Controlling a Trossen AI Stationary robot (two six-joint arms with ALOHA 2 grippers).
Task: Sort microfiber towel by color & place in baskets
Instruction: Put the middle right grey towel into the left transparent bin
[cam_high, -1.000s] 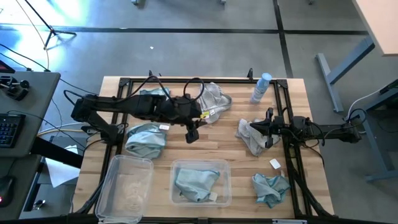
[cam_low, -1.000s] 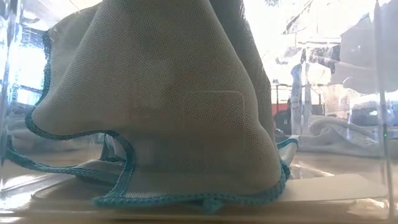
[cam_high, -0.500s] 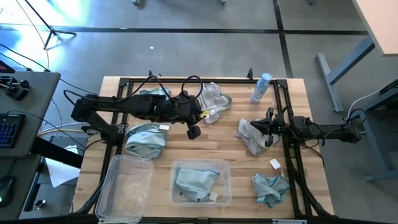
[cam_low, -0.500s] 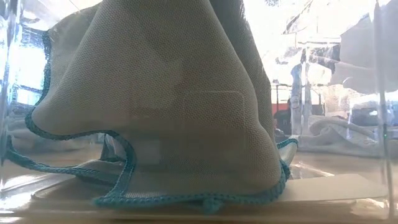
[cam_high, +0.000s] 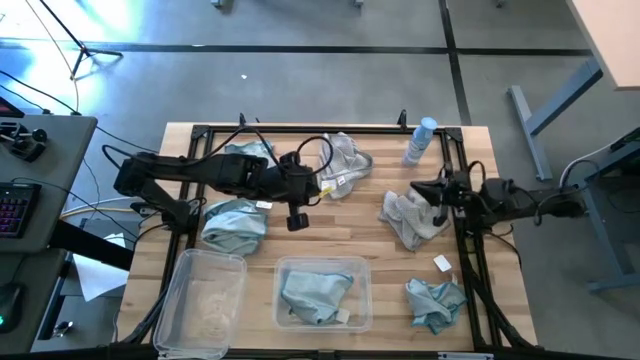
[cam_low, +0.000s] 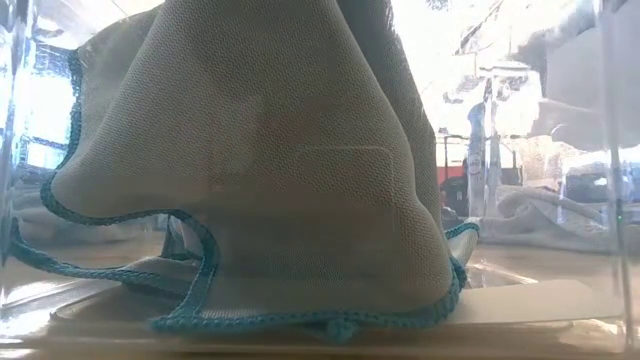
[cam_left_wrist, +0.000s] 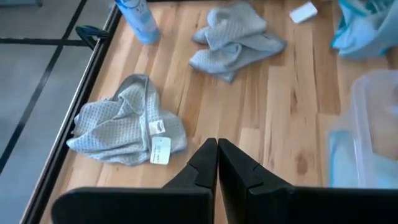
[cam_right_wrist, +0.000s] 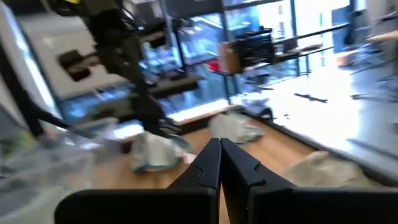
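Judging the next pick, we found the left pincer (cam_high: 296, 221) closed and empty, high above the table, like the closed right pincer (cam_high: 440, 190).

Teal and grey cloths on light wood
Teal cloth (cam_high: 313, 293) in clear tub (cam_high: 364, 270); grey cloth (cam_high: 409, 218) on table (cam_high: 350, 225); pale blue bottle (cam_high: 419, 141).

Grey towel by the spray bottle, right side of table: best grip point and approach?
Pinch the raised bunched fold at the middle of the grey towel, coming straight down. It lies crumpled on the table with flat edges; the right gripper, jaws shut, is high above the table.
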